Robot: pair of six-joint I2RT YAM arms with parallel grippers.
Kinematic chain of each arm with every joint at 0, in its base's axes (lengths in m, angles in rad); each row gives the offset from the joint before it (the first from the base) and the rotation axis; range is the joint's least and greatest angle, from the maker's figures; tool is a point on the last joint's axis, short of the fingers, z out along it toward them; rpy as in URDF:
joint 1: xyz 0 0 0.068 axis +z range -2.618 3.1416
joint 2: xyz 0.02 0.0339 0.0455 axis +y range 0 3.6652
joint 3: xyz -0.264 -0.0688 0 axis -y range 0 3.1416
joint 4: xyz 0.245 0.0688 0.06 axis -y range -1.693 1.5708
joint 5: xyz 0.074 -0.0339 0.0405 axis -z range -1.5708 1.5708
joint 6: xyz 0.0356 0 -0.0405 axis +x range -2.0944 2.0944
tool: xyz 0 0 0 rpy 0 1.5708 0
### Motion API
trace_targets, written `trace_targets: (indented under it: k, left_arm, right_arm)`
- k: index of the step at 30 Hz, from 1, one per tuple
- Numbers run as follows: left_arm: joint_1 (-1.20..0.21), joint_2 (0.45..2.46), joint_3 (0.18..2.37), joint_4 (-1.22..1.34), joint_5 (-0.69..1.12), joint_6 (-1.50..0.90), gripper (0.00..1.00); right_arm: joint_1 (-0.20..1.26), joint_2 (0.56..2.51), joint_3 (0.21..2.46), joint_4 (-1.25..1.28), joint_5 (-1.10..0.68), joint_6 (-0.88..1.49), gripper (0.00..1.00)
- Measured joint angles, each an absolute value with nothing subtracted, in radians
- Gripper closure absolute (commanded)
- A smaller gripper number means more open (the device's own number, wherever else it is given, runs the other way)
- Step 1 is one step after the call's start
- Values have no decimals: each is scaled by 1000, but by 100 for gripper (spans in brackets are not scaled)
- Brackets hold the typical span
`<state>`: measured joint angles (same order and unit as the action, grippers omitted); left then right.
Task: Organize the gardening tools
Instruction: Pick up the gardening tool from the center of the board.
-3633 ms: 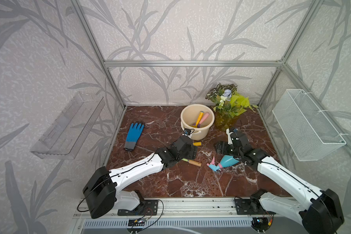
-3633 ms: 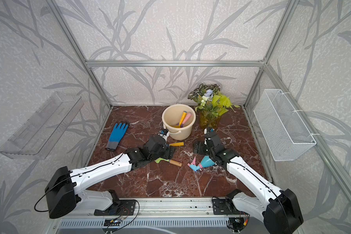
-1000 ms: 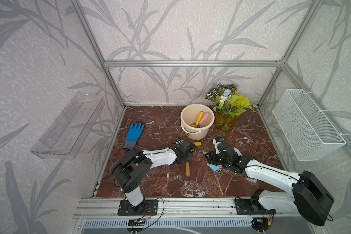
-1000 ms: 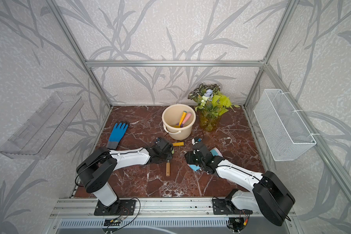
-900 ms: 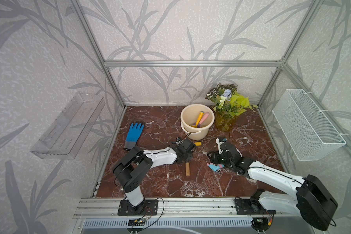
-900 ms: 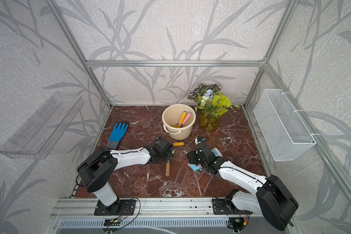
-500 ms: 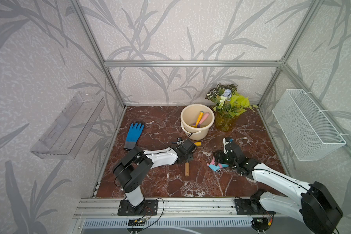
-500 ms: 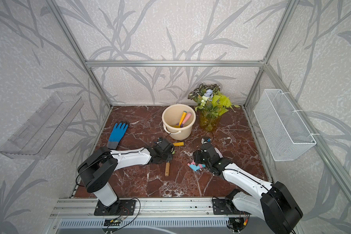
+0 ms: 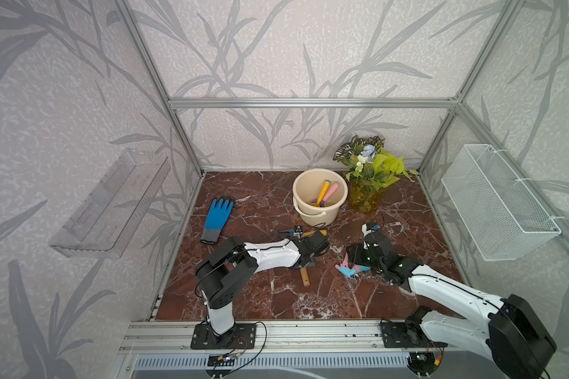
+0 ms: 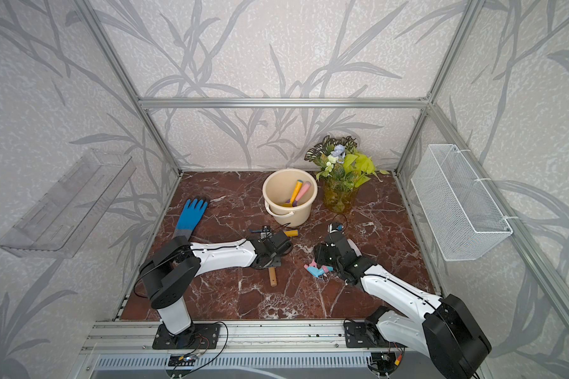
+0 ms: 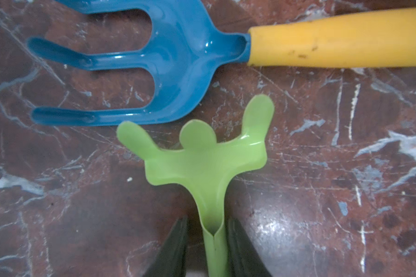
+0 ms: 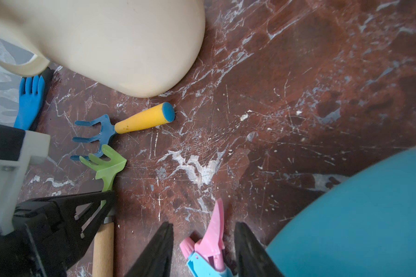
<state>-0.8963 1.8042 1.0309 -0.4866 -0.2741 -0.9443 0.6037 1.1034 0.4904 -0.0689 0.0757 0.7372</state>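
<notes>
Currently the left claw sits low on the marble floor, its jaws standing either side of the thin neck of the green rake. One finger looks flush against the neck and a dark sliver shows at the other, so I cannot tell whether it is clamped or merely straddling. The rake lies flat, prongs pointing ahead of the claw, wooden handle trailing out behind it.

Just past the prongs the blue fork lies crosswise to the claw (nearest tine almost on a rake prong; contact not resolvable).

The right claw has its jaws parted, and it grips nothing. Floor shows on both sides of the pink trigger of the spray bottle, which lies between them. The bottle's blue body bulks up beside the claw.

The cream bucket stands beyond both claws and holds the yellow shovel and the pink-handled scoop. The blue glove lies well off to the left claw's outer side.
</notes>
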Motion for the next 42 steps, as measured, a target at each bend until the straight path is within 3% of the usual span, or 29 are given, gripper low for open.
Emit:
trace_targets:
  k: [3, 10, 23, 34, 42]
  left_arm:
    - [-896, 1804, 1030, -485, -279, -947, 89]
    - [-896, 1794, 1018, -484, -288, -958, 99]
    - [-892, 1632, 1017, -721, -383, -964, 100]
    - [-839, 1507, 1261, -817, -582, -887, 100]
    - [-746, 1576, 1623, -740, -698, -732, 100]
  right_arm:
    - [596, 1078, 488, -86, 88, 737, 51]
    - [577, 1034, 466, -101, 113, 745, 50]
    - [575, 1034, 463, -110, 111, 735, 49]
    - [575, 1046, 533, -114, 75, 693, 49]
    - [575, 1043, 545, -123, 64, 682, 49]
